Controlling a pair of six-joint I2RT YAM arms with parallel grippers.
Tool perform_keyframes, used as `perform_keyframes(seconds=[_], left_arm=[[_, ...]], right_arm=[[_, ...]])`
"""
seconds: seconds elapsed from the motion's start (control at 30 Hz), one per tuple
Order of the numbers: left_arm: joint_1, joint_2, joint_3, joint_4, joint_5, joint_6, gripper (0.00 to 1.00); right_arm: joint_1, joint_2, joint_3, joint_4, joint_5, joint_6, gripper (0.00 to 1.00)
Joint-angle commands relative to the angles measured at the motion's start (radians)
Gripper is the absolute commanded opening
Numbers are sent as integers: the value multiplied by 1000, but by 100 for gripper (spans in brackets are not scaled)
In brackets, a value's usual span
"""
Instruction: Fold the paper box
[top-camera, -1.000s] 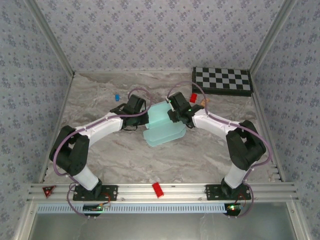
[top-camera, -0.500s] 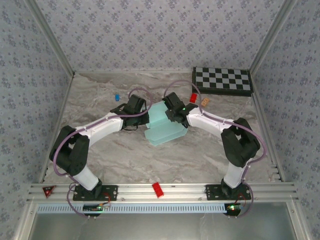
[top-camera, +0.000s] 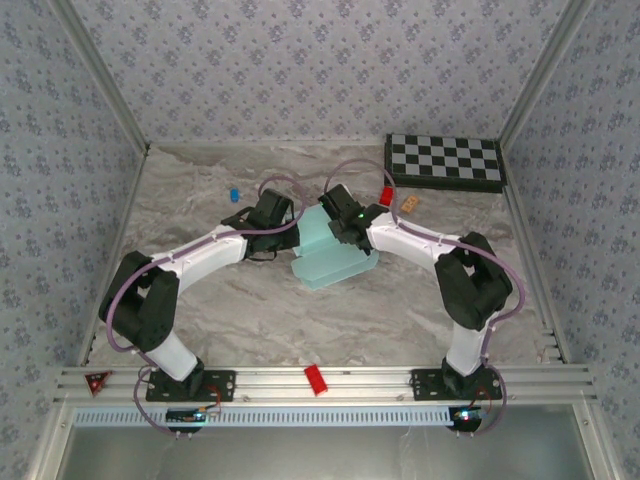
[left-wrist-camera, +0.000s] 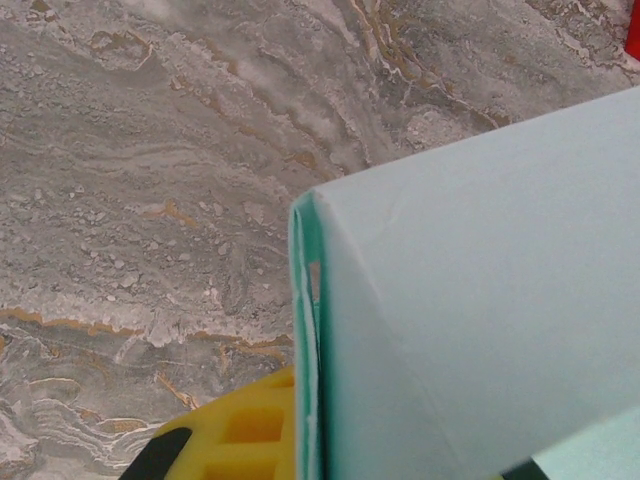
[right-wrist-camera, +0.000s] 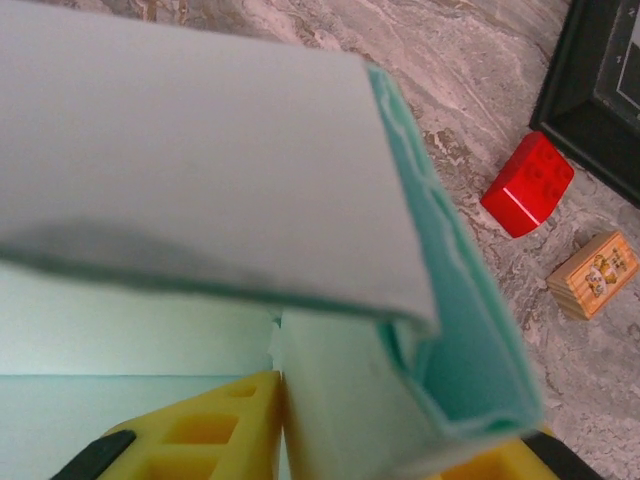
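Currently the paper box (top-camera: 330, 258) sits mid-table (top-camera: 200, 300), partly formed. Left gripper (top-camera: 290, 232) is clamped on its left wall edge, likely anchoring it. Right gripper (top-camera: 350, 238) straddles a folded corner flap, presumably to crease it; can't tell if it's pinching.

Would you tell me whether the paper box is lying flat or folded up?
Partly folded: the paper box has panels bent up that meet at a corner, but one end gapes open.
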Motion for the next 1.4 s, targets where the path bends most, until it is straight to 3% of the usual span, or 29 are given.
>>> perform_keyframes(seconds=[0.0,0.27,0.43,0.87,1.1,1.37], left_arm=[[3,-3,33,-27,9,4,0],[2,-2,34,-26,12,3,0],[3,-2,33,-24,12,3,0],[3,-6,31,-31,7,4,0],[3,2,34,-38,-1,1,0],[2,5,42,-50,-9,1,0]], right_arm=[[-36,8,2,-59,-47,21,27],[-78,-20,-25,-21,-195,69,27],[-86,-27,-32,-6,-180,81,26],[-42,30,13,-112,195,148,21],[-17,67,41,-183,310,189,21],[-19,103,65,-258,355,239,17]])
